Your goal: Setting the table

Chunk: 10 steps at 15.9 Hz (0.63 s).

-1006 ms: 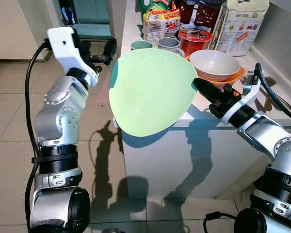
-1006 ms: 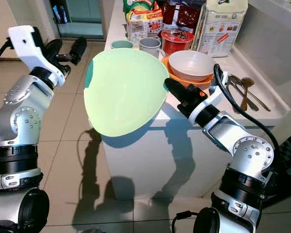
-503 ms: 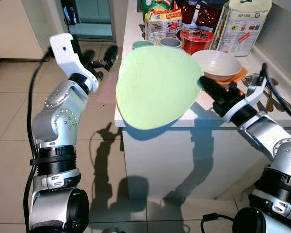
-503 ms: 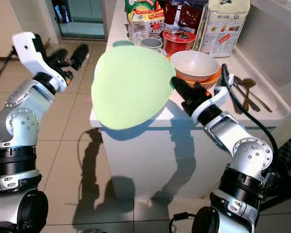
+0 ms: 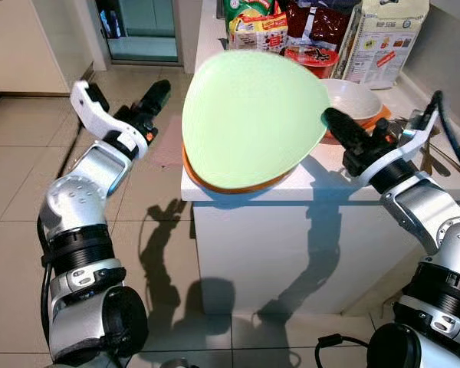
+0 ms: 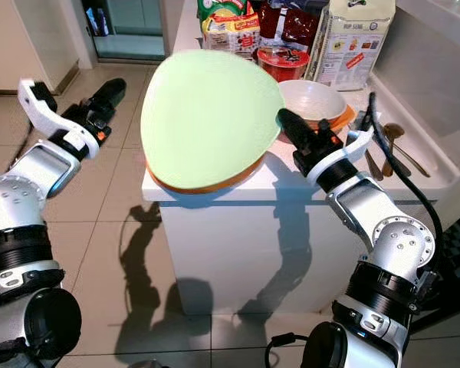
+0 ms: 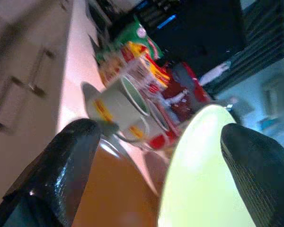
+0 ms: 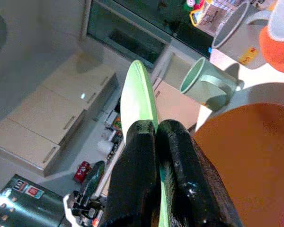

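My right gripper (image 5: pixel 331 123) is shut on the right rim of a large pale green plate (image 5: pixel 249 115). The plate hangs tilted, face toward me, above the front left corner of the white counter (image 5: pixel 314 188). In the right wrist view the two fingers (image 8: pixel 132 156) pinch the plate's thin edge (image 8: pixel 138 94). Under it an orange plate (image 5: pixel 238 186) lies flat on the counter corner. My left gripper (image 5: pixel 155 93) is open over the floor, left of the counter and apart from both plates. Its fingers (image 7: pixel 61 165) stand wide apart.
Behind the plates stand two mugs (image 7: pixel 118 106), a red noodle cup (image 5: pixel 310 57), snack packs (image 5: pixel 253 27) and a tall carton (image 5: pixel 383 38). A white bowl (image 5: pixel 354 96) sits in orange bowls to the right, with cutlery (image 6: pixel 391 146) beyond. Tiled floor (image 5: pixel 15 153) spreads to the left.
The right gripper has lifted the green plate up and back over the counter corner, and the orange plate now shows beneath it. The left arm has dropped lower and turned.
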### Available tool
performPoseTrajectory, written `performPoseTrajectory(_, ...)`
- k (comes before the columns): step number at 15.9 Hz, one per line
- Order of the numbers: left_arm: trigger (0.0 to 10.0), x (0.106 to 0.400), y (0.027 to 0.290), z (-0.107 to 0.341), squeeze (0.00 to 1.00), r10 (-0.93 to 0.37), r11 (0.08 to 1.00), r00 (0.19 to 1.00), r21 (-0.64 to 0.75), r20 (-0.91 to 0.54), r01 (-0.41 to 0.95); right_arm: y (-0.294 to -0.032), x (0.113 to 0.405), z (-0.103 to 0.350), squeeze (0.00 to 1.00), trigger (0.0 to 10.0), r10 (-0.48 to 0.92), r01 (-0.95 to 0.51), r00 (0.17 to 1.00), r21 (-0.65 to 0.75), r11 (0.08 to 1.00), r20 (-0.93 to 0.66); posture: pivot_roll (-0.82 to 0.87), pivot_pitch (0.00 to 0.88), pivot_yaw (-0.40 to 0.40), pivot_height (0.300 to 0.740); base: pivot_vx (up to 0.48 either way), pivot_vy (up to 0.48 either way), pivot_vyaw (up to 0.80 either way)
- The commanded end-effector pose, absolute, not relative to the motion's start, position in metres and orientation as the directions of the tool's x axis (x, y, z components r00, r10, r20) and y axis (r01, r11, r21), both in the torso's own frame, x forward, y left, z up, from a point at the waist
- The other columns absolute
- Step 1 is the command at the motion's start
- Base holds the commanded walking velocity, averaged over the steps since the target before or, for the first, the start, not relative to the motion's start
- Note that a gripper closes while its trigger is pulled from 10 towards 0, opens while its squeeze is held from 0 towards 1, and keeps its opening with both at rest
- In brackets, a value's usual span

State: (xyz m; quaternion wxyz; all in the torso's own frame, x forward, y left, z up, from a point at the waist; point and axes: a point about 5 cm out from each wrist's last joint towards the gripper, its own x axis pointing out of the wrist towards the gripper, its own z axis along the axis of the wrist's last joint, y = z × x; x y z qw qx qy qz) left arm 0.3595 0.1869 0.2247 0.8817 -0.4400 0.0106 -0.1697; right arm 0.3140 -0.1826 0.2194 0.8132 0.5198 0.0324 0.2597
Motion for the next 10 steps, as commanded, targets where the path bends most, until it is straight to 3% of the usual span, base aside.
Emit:
performPoseTrajectory(1, 10.0, 0.361, 0.181, 0.220, 0.00, -0.332, 0.587, 0.937, -0.753, 0.111, 0.297, -0.183, 0.314, 0.235, 0.00, 0.0, 0.442, -0.444, 0.848, 0.847, 0.293, 0.292, 0.03, 0.000, -0.003, 0.740, 0.000, 0.000, 0.00)
performPoseTrajectory(3, 10.0, 0.362, 0.181, 0.217, 0.00, -0.328, 0.584, 0.938, -0.756, 0.113, 0.296, -0.183, 0.314, 0.235, 0.00, 0.0, 0.439, -0.442, 0.849, 0.849, 0.290, 0.293, 0.02, 0.000, 0.000, 0.740, 0.000, 0.000, 0.00)
performPoseTrajectory(5, 10.0, 0.361, 0.174, 0.216, 0.00, -0.387, 0.542, 0.912, -0.767, 0.134, 0.343, -0.183, 0.315, 0.234, 0.00, 0.0, 0.430, -0.435, 0.852, 0.860, 0.267, 0.298, 0.02, 0.000, 0.003, 0.740, 0.000, 0.000, 0.00)
performPoseTrajectory(8, 10.0, 0.359, 0.160, 0.209, 0.00, -0.470, 0.589, 0.876, -0.704, 0.103, 0.398, -0.185, 0.316, 0.232, 0.00, 0.0, 0.417, -0.420, 0.860, 0.873, 0.249, 0.294, 0.03, 0.000, 0.002, 0.740, 0.000, 0.000, 0.00)
performPoseTrajectory(10, 10.0, 0.356, 0.152, 0.208, 0.00, -0.520, 0.549, 0.845, -0.712, 0.120, 0.439, -0.185, 0.315, 0.231, 0.00, 0.0, 0.415, -0.416, 0.861, 0.876, 0.243, 0.294, 0.02, 0.000, 0.009, 0.740, 0.000, 0.000, 0.00)
